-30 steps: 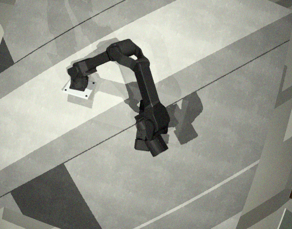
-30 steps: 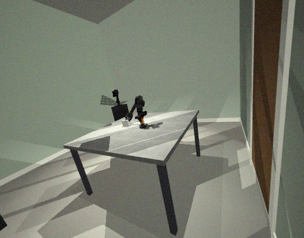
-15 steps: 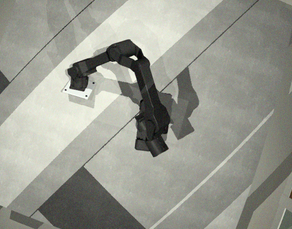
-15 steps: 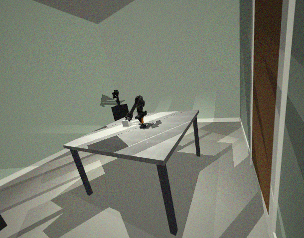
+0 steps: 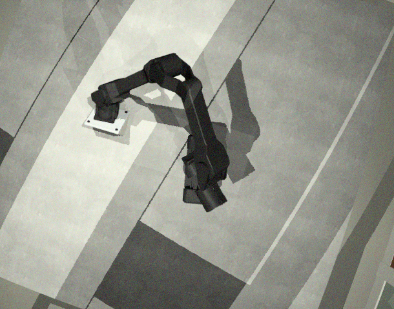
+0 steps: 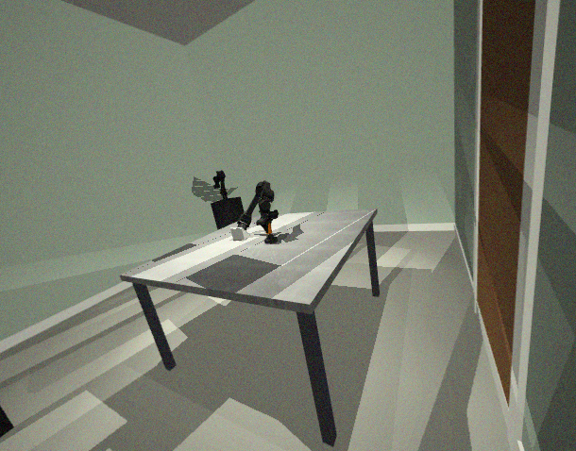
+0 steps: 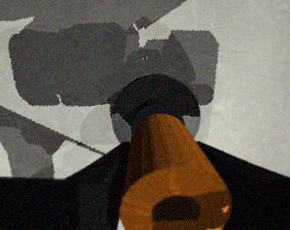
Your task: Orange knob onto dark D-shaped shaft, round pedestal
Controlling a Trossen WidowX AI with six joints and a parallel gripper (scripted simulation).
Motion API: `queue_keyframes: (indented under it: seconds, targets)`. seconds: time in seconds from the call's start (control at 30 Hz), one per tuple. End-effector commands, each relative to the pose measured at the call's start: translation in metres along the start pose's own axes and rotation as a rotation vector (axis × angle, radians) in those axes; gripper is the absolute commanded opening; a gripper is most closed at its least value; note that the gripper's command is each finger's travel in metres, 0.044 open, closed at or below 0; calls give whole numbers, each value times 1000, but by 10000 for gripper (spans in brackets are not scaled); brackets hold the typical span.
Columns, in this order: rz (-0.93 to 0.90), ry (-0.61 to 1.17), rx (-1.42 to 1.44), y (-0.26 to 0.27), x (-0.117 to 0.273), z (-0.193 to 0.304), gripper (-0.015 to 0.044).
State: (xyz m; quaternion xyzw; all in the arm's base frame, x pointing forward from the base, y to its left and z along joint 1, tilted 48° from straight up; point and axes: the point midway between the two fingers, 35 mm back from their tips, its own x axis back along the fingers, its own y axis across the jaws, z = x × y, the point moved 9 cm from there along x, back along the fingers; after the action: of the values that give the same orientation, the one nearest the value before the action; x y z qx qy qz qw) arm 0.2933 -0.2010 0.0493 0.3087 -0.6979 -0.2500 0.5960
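Note:
The orange knob (image 6: 269,228) (image 7: 177,159) stands upright between the fingers of my gripper (image 7: 161,147), which is shut on it. In the wrist view, its near end shows a D-shaped opening with the flat side toward the bottom of the picture. The dark round pedestal (image 6: 271,240) (image 7: 156,88) is directly below the knob, and the knob's far end overlaps its middle. The shaft does not show clearly, and I cannot tell whether the knob is fully down on the pedestal. In the top view the arm hides the knob and pedestal.
The arm's base stands on a white block (image 5: 106,126) (image 6: 237,234) to the left of the pedestal. The table (image 6: 220,292) carries bands of light and shadow. A black box (image 6: 225,211) with a dark arm-like shape above it shows behind the table.

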Motion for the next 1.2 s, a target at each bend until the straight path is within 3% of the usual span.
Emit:
queue_keyframes:
  seconds: [0.0, 1.17]
  targets:
    - [3, -6, 6, 0, -1, 0, 0]
    - [3, -6, 59, 0, 0, -1, 0]
